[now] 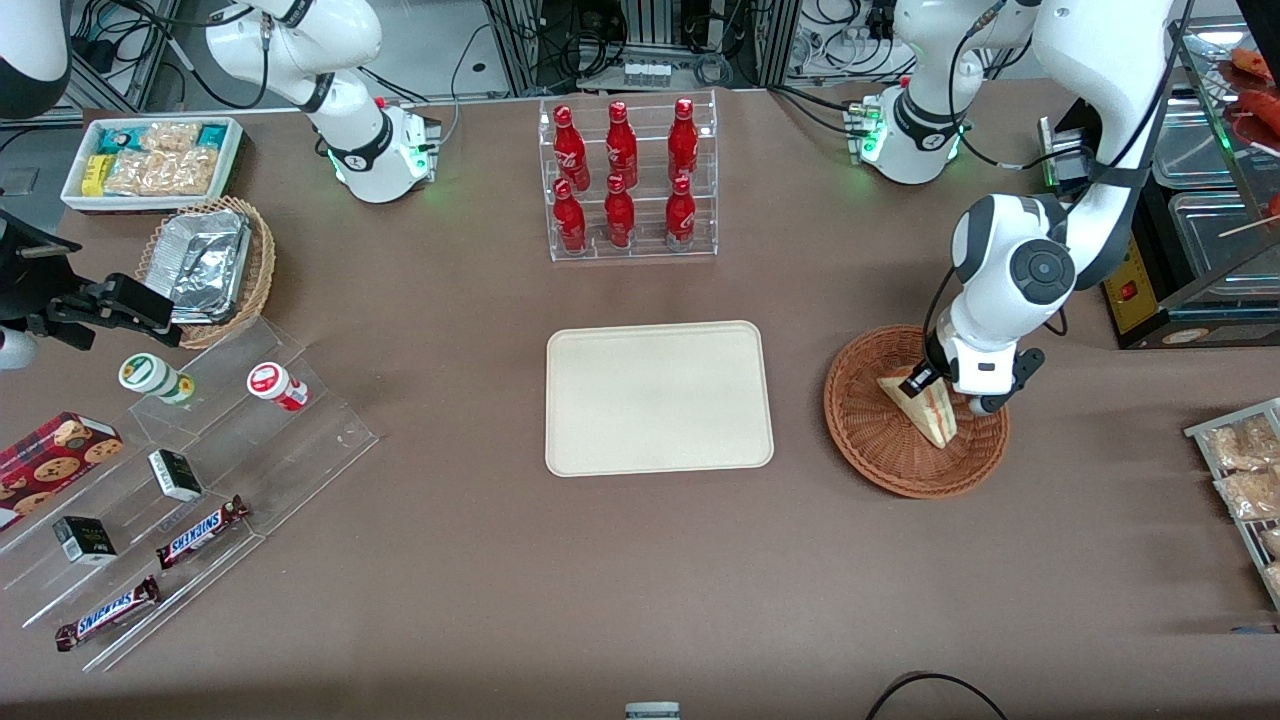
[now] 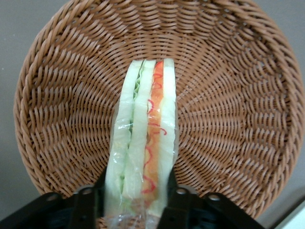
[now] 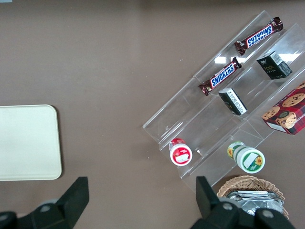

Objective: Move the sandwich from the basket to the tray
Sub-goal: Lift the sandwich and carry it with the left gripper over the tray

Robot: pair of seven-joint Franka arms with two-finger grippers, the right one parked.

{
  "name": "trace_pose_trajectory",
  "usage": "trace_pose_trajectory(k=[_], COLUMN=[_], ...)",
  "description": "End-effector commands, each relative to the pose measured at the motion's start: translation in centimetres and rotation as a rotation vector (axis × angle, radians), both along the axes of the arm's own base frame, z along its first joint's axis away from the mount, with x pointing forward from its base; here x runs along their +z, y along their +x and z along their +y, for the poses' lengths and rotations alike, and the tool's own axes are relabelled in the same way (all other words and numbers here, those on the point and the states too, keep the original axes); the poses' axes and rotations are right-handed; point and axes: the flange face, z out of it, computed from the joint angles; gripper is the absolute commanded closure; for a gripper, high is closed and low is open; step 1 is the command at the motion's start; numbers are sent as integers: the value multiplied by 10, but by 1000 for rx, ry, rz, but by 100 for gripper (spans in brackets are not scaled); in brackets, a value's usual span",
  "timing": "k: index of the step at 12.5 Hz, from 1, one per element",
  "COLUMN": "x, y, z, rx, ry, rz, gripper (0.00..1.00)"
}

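Front view. Your claw point(image 1: 918, 381) sits inside the basket point(image 1: 870, 430), low over the weave, at the working arm's end of the counter point(image 1: 640, 580). The sandwich point(image 1: 925, 408) lies in that basket directly at the claw, its wedge running from the claw toward the front camera. The tray point(image 1: 658, 397) lies flat beside the basket, toward the parked arm's end, holding nothing. Farther from the camera than the claw stands a clear rack point(image 1: 630, 180) of six red bottles. Well off toward the parked arm's end: a tan wicker basket with foil containers point(image 1: 205, 260), a white bin of snack packets point(image 1: 152, 160), and a stepped clear display point(image 1: 200, 480) with chocolate bars, small boxes and two jars. Bare counter lies between claw and tray.

Left wrist view. Your claw point(image 2: 138, 205) pinches the sandwich point(image 2: 145, 143) by its wrapped end, one black finger point(image 2: 86, 207) on each flank. Cut edge shows white bread, green and red layers. The basket point(image 2: 238, 95) wall curves round it.

Right wrist view. You see the tray point(image 3: 28, 143) corner, the display point(image 3: 228, 95) and the foil basket point(image 3: 250, 193).
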Motion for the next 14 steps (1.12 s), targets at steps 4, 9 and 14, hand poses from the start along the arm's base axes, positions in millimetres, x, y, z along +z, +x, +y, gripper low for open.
trace_pose_trajectory(k=[4,9,14], x=[90,93,71], y=[51,40,39], z=[-43,-131,-261], rx=[-97,-373,-541], ry=[56,41,15], rz=[192,223,192], gripper=[89,92,91])
